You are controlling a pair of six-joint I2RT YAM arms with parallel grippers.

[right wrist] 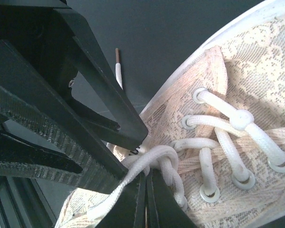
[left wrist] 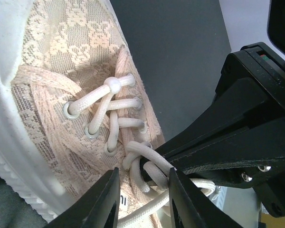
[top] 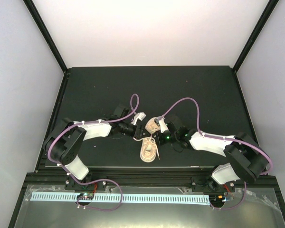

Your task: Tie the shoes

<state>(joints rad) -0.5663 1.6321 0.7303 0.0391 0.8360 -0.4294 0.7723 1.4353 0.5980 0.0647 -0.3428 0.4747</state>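
top view looks down; both wrist views closely share the laces (left wrist: pixel 137 154).

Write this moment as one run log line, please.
phase: tying | shoe: no bow yet | left gripper: open around lace | right gripper: shut on lace

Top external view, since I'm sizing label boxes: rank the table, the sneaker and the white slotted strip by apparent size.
1. Table, by far the largest.
2. White slotted strip, long but thin; it may sit nearer the camera.
3. Sneaker, smallest.
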